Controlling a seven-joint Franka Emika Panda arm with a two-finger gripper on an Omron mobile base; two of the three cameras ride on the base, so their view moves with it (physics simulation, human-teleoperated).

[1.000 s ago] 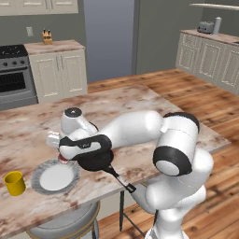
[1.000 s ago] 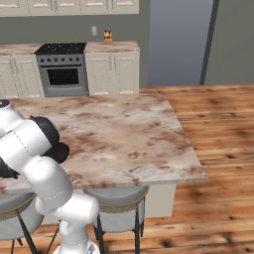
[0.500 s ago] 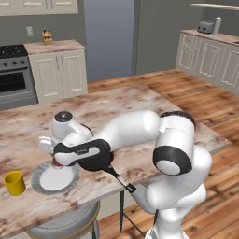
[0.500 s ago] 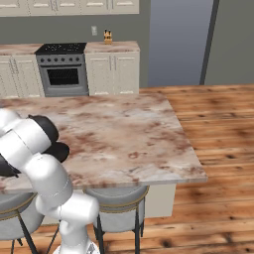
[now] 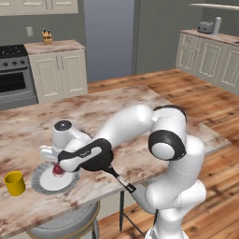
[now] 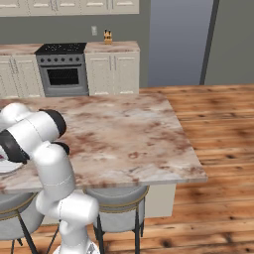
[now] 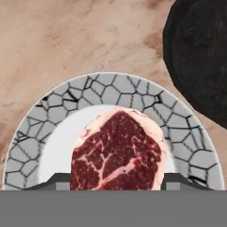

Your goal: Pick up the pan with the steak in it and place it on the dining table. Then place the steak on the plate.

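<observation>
The steak [image 7: 117, 150] is held between half-open gripper [image 5: 58, 169] jaws above the plate [image 7: 57, 115]; released early, it could be dropped toward the pan [image 7: 199, 57] at two o'clock.

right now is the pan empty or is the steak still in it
Empty. In the hand view the pan shows a bare black inside, and the steak is over the plate, between the gripper fingers.

— Was the light harsh?
— No, we saw soft, even light, faint shadows under the pan [image 5: 95, 161], no glare.
— Sharpness?
— Base views looked slightly soft; the steak [image 7: 117, 153] was crisp.
</observation>
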